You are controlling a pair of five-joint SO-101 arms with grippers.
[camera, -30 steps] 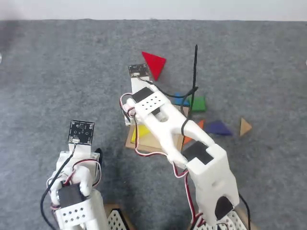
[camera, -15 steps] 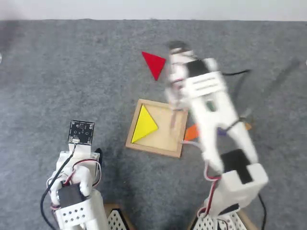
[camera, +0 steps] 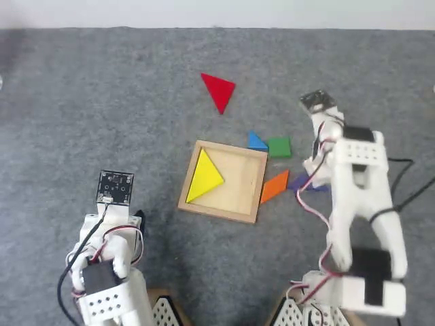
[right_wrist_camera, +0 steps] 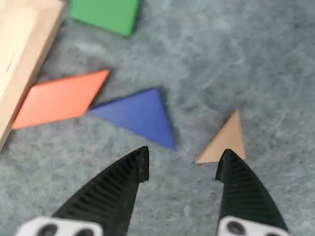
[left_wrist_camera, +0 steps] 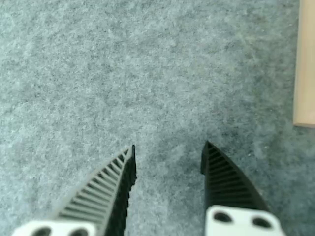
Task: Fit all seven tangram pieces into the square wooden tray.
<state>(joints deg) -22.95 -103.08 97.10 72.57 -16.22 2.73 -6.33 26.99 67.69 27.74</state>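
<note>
The square wooden tray (camera: pixel 234 190) lies mid-table with a yellow triangle (camera: pixel 202 176) in its left half. Beyond it lies a red triangle (camera: pixel 219 90). To the tray's right sit a light blue triangle (camera: pixel 256 141), a green square (camera: pixel 279 147) and an orange parallelogram (camera: pixel 274 185). My right gripper (right_wrist_camera: pixel 184 160) hangs open just above the carpet, between a dark blue triangle (right_wrist_camera: pixel 138 115) and a tan triangle (right_wrist_camera: pixel 224 140), holding nothing. The orange parallelogram (right_wrist_camera: pixel 59 98) and green square (right_wrist_camera: pixel 106 12) lie farther off. My left gripper (left_wrist_camera: pixel 170 152) is open over bare carpet, left of the tray's edge (left_wrist_camera: pixel 305 64).
The right arm (camera: pixel 357 197) stands over the pieces right of the tray and hides the tan triangle and part of the dark blue one (camera: pixel 299 182). The left arm (camera: pixel 109 258) stays at the near left. Grey carpet covers the table up to a white wall at the back.
The right arm has swung from above the tray to the right and now hangs over the loose pieces, uncovering the tray and yellow triangle. The left arm has not moved.
</note>
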